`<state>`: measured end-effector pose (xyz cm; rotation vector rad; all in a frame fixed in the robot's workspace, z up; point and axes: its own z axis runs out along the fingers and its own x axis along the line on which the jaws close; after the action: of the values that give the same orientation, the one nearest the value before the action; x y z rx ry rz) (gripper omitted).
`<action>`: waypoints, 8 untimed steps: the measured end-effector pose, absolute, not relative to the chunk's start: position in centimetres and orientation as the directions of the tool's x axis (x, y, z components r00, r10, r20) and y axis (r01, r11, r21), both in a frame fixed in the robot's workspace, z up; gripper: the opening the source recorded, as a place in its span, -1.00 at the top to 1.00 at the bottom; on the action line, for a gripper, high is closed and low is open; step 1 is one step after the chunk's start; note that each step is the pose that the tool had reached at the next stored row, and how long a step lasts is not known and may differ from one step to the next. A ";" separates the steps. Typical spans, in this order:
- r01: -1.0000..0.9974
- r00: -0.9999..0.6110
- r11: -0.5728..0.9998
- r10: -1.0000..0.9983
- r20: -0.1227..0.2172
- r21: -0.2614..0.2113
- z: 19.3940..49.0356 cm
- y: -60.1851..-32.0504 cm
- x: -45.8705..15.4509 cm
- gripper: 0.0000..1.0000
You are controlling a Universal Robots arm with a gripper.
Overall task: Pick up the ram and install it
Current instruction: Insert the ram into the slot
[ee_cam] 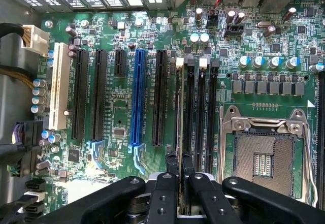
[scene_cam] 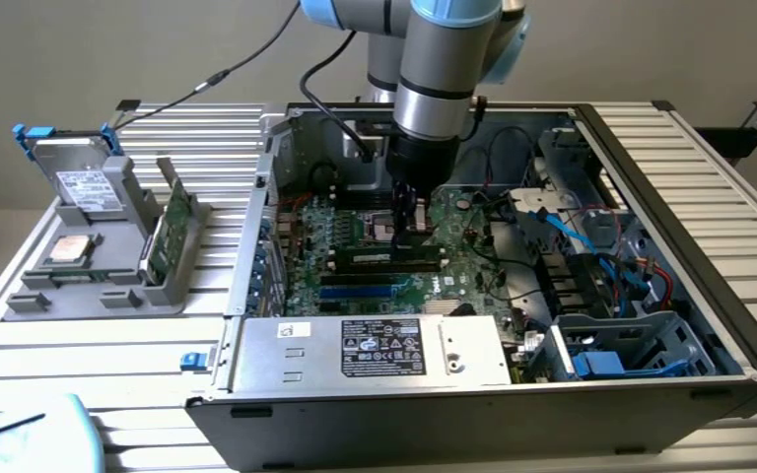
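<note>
Inside the open case (scene_cam: 694,296), the gripper (scene_cam: 414,222) is reaching straight down over the motherboard (scene_cam: 352,241), just beside the empty CPU socket (scene_cam: 381,229). Its jaws are pinching the ram (ee_cam: 179,132), which is standing on edge, seen end-on from the wrist as a thin strip running along the memory slots (ee_cam: 200,112). The two fingers (ee_cam: 172,165) are pressing against the stick from either side, close together. The ram is lying in line with the slot nearest the long black expansion slots (ee_cam: 160,97); whether it is seated is not clear. At the exterior view's left, outside the case, a grey rack (scene_cam: 103,256) is holding a green card (scene_cam: 174,232) and a square processor (scene_cam: 70,248).
</note>
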<state>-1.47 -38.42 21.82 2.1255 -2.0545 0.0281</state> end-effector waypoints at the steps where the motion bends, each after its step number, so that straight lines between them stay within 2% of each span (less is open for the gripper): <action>1: -0.993 0.042 -0.025 -0.989 0.143 0.119 21.8 -38.4 -1.5 0.72; 8: -0.993 0.042 -0.025 -0.989 0.144 0.120 21.8 -38.4 -1.5 0.72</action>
<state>-1.49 -38.41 21.82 2.1241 -2.0537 0.0299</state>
